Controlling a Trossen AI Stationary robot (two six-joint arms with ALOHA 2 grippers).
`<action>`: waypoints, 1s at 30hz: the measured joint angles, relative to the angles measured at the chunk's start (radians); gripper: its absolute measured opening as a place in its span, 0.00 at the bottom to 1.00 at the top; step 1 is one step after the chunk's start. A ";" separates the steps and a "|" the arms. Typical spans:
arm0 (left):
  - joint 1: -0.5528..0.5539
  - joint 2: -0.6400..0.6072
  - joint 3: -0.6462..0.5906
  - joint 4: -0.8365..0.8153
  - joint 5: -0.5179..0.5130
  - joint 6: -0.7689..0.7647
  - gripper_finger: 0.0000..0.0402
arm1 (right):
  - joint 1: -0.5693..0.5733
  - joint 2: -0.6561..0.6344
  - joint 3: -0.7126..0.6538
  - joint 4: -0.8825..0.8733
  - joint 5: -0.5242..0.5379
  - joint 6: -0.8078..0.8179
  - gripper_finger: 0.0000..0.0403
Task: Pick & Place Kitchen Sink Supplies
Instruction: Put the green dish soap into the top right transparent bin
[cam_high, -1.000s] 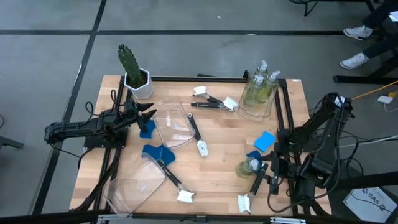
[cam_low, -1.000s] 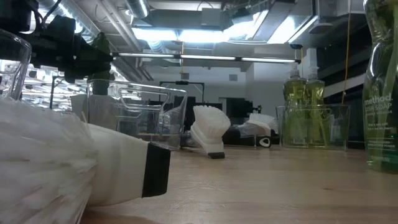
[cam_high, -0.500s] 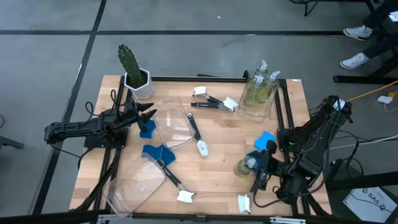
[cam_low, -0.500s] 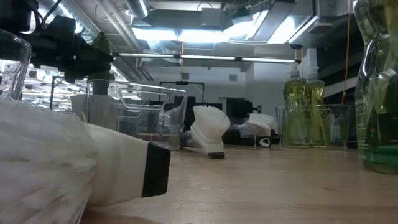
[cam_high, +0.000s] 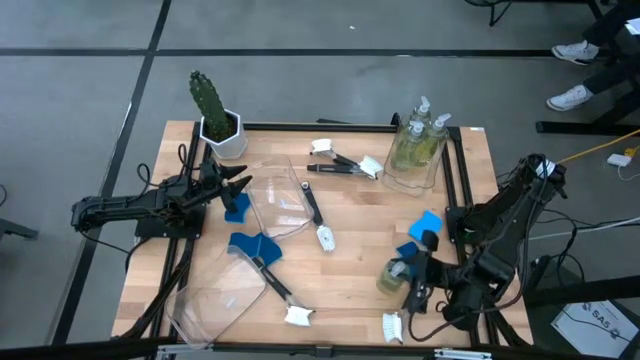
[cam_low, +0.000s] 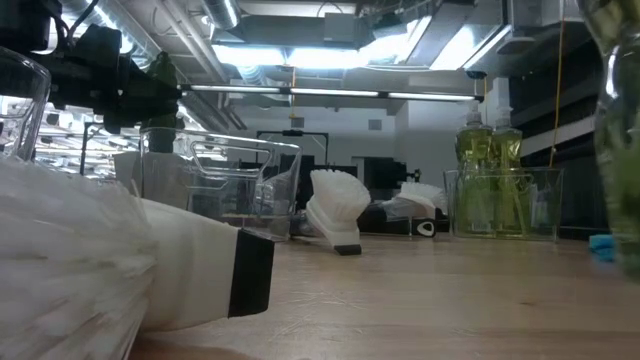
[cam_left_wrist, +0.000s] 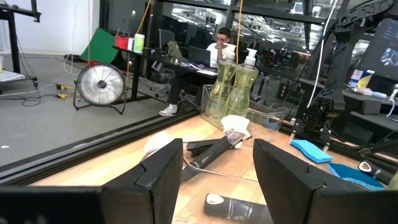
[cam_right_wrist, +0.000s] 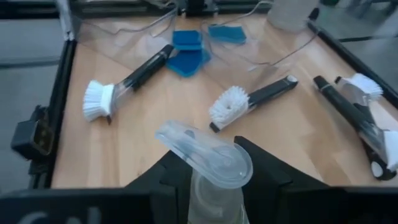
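While the left arm waits: its left gripper (cam_high: 240, 184) sits at the left of the high view, fingers (cam_left_wrist: 163, 173) part open with nothing between them.
Right gripper (cam_high: 412, 276): lower right of the high view, over the table's right part; fingers (cam_right_wrist: 273, 180) on either side of a soap bottle (cam_high: 393, 277), pinching its neck.
Bottle, seen from the right wrist: its clear pump head (cam_right_wrist: 205, 155) stands right between the dark fingers.
Other soap bottles (cam_high: 418, 138): upright in a clear bin (cam_high: 410, 178), upper right of the high view.
Blue sponges: one (cam_high: 425, 225) just above the right gripper, one (cam_high: 236, 206) beside the left gripper, one (cam_high: 253, 246) left of centre by another clear bin (cam_high: 216, 297).
Dish brushes: one (cam_high: 318, 218) at the centre, two (cam_high: 345, 163) near the top centre, one (cam_high: 281, 295) lower left, one (cam_high: 397, 318) at the bottom by the right gripper.
Cactus (cam_high: 211, 105): upper left corner of the table (cam_high: 350, 270).
Beyond the table: a seated person (cam_left_wrist: 221, 42), far off in the left wrist view.
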 joint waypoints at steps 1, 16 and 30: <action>0.000 0.000 0.000 0.000 0.000 0.000 0.47 | -0.006 0.000 0.010 -0.001 -0.015 -0.012 0.26; 0.000 0.000 0.000 0.000 0.000 0.000 0.47 | -0.042 -0.002 0.352 -0.002 0.036 -0.278 0.25; 0.000 0.000 0.000 0.000 0.000 0.000 0.48 | -0.152 -0.003 0.588 -0.003 0.181 -0.455 0.25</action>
